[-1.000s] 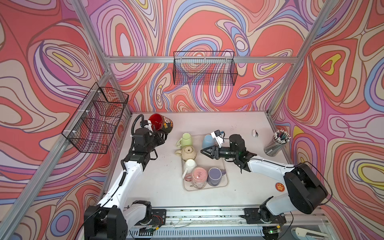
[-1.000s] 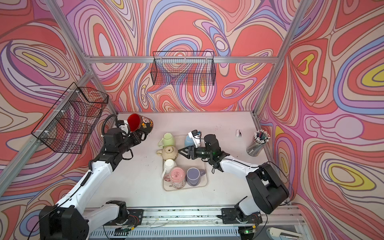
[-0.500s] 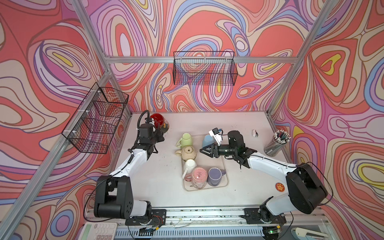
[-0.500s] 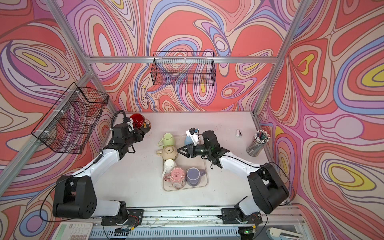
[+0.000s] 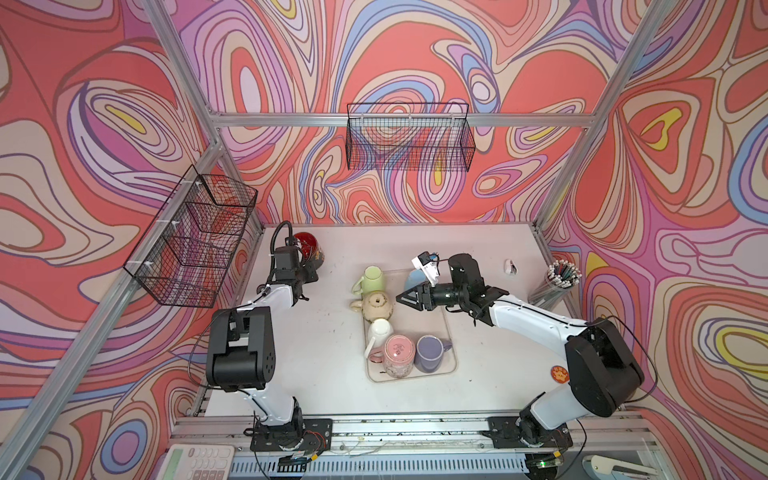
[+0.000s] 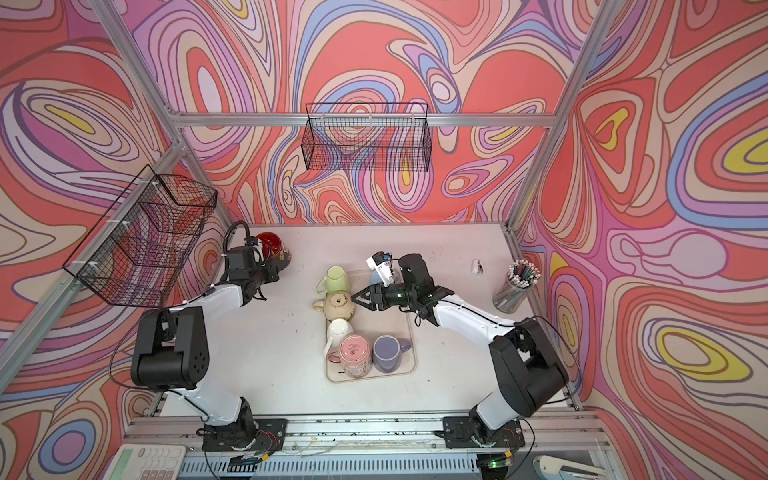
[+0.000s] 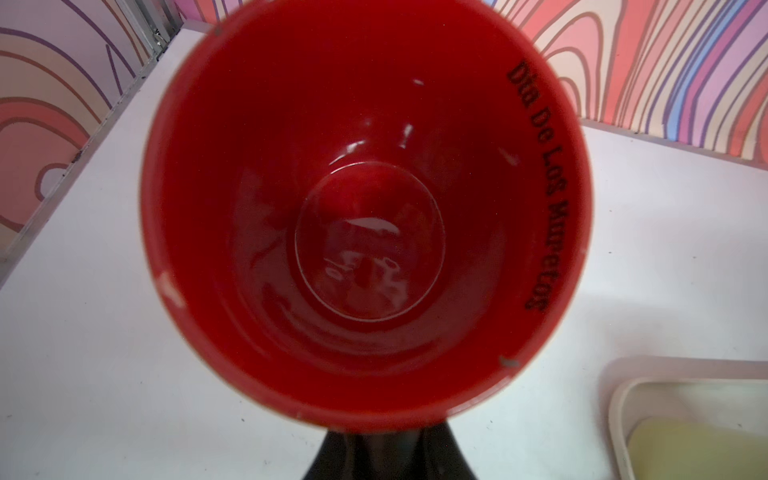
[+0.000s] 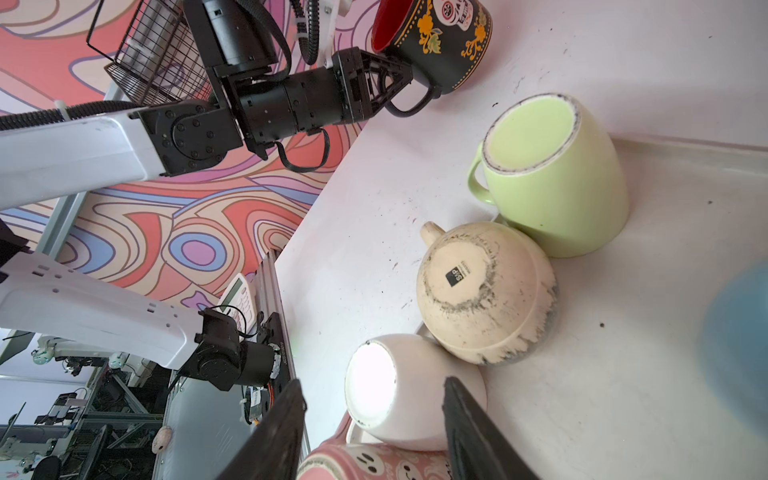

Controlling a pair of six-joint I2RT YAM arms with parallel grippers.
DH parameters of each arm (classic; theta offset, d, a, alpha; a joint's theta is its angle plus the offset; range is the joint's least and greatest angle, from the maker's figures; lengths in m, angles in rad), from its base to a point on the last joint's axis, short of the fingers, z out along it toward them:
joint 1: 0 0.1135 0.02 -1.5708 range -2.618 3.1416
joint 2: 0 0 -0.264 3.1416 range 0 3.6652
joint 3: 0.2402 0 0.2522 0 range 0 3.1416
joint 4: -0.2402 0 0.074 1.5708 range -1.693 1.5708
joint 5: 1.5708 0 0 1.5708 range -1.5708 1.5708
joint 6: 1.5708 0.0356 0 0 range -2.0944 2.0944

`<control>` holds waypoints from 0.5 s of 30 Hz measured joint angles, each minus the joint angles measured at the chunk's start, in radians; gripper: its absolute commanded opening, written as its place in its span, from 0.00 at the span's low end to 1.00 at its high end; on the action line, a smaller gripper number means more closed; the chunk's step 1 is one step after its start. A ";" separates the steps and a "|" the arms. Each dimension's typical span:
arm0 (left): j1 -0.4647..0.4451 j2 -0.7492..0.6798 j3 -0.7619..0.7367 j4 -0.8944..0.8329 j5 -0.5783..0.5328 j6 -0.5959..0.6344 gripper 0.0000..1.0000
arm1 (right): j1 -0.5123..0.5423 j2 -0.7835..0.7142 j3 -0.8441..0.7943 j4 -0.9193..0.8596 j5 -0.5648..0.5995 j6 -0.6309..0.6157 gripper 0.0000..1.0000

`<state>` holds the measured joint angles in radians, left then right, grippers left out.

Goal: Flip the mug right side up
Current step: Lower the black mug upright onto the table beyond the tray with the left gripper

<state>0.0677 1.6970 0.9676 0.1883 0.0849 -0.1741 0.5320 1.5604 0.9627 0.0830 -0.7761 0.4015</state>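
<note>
Since a second ago the left arm has folded up, its elbow now raised and drawn in toward the wall, and the mug (image 5: 309, 249) sits a little nearer the back-left corner of the table (image 5: 324, 353) than it did. The right arm lies about where it was.

We see the left gripper (image 5: 311, 273) closed down narrow on the mug at its handle side; the right wrist view shows the fingers (image 8: 390, 79) against the black wall just above the handle loop. The mug (image 8: 436, 41) is close to upright, red mouth up and tipped slightly, base toward the table. We cannot tell whether the base touches the surface. From the left wrist we look straight down into the red interior (image 7: 365, 216), with lettering along the inner rim.

The mug stands well apart from the tray (image 5: 422, 326), which carries the others. The green mug (image 5: 372, 278) and the cream pot (image 5: 376, 306) sit base-up and touch each other; the white mug (image 5: 380, 330) is just beside the pot, and the pink mug (image 5: 399, 355) and purple mug (image 5: 430, 353) fill the near end.

The right gripper (image 5: 403, 297) hovers over the tray just beside the cream pot, jaws about half apart and holding nothing. In its own view the white mug (image 8: 399, 390) shows between the two fingers (image 8: 286, 419), below them.
</note>
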 measured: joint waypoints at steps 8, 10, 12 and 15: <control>0.027 0.124 0.120 0.002 0.010 0.037 0.00 | 0.000 0.048 0.034 -0.031 -0.002 -0.002 0.56; 0.033 0.146 0.149 0.002 0.011 0.044 0.00 | 0.000 0.053 0.043 -0.037 -0.002 -0.005 0.56; 0.039 0.167 0.177 0.002 0.011 0.051 0.00 | 0.000 0.058 0.054 -0.047 -0.002 -0.009 0.56; 0.043 0.195 0.210 0.001 0.011 0.063 0.00 | 0.000 0.070 0.069 -0.053 -0.002 -0.016 0.56</control>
<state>0.1112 1.8919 1.1778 0.1894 0.0963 -0.1108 0.5320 1.6306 1.0313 0.0303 -0.7780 0.3859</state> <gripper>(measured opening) 0.191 0.556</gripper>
